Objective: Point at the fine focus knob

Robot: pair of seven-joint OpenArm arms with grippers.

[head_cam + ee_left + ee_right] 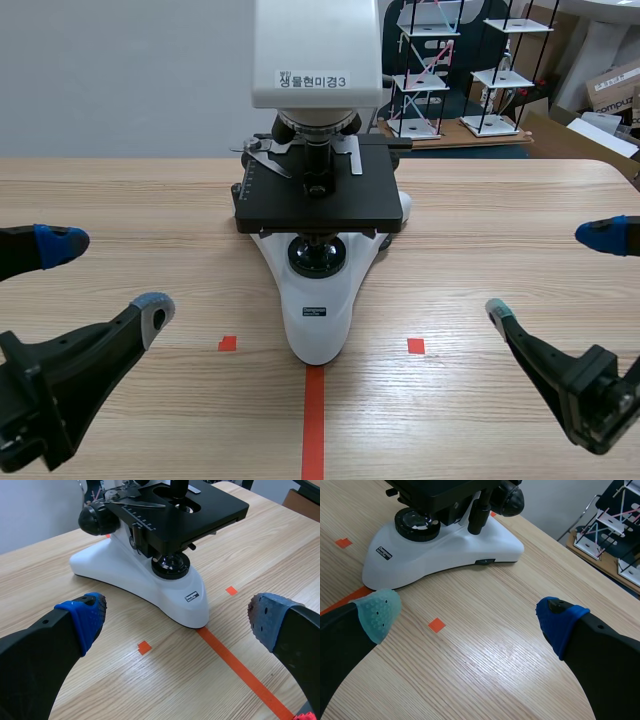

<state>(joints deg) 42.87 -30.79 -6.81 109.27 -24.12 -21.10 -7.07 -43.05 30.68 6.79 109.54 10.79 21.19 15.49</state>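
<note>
A white microscope (318, 300) with a black stage (315, 205) stands at the middle of the table, labelled on its head. A black focus knob (95, 519) shows on its side in the left wrist view, and its counterpart focus knob (511, 499) in the right wrist view; I cannot tell the fine part from the coarse. My left gripper (108, 277) hangs open at the near left, well short of the base. My right gripper (551, 272) hangs open at the near right, also apart from it. Neither the left gripper (177, 617) nor the right gripper (468, 616) holds anything.
Orange-red tape marks lie on the wooden table (500, 220) in front of the microscope base. Behind the table's far edge stand wire model racks (470, 70) and cardboard boxes (612, 88). A black rack (610, 525) stands past the table edge on the right.
</note>
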